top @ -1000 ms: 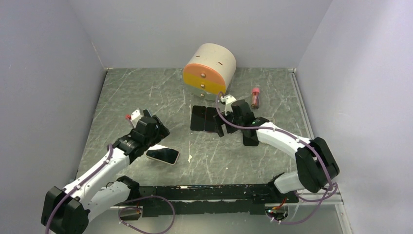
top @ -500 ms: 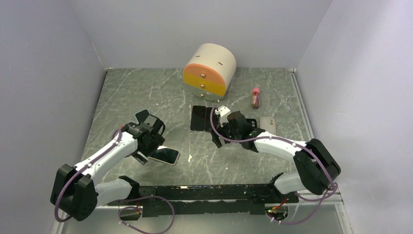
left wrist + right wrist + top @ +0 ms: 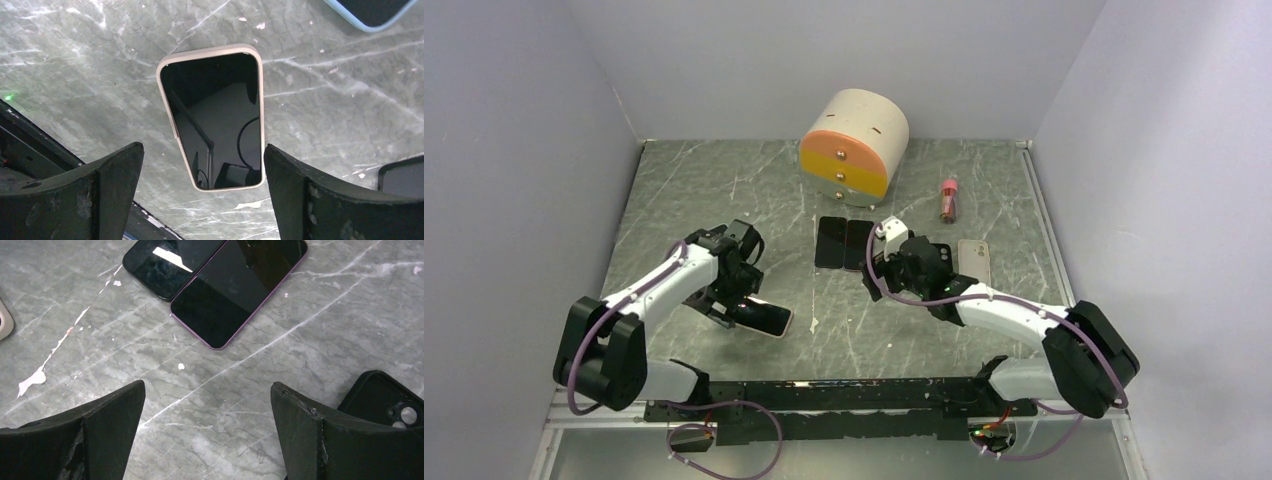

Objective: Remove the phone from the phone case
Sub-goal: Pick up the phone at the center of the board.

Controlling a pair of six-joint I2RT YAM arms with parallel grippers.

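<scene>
A phone in a beige case [image 3: 212, 117] lies screen up on the marble table; it also shows in the top view [image 3: 762, 319]. My left gripper [image 3: 202, 200] is open and empty, hovering just above the phone's near end, one finger on each side; in the top view the left gripper [image 3: 732, 298] sits at the phone's left end. My right gripper [image 3: 207, 440] is open and empty above bare table, also seen from above [image 3: 886, 268]. An empty black case [image 3: 390, 400] lies by its right finger.
A black phone [image 3: 167, 265] and a purple phone [image 3: 240, 287] lie side by side ahead of my right gripper. A grey empty case [image 3: 974, 262], a pink-capped vial [image 3: 948, 200] and a round drawer box [image 3: 854, 148] stand further back. A blue-cased phone [image 3: 370, 12] shows in the left wrist view.
My left gripper has swung round and come over the beige-cased phone. My right gripper has pulled back slightly toward me from the two bare phones; the grey case behind it now shows.
</scene>
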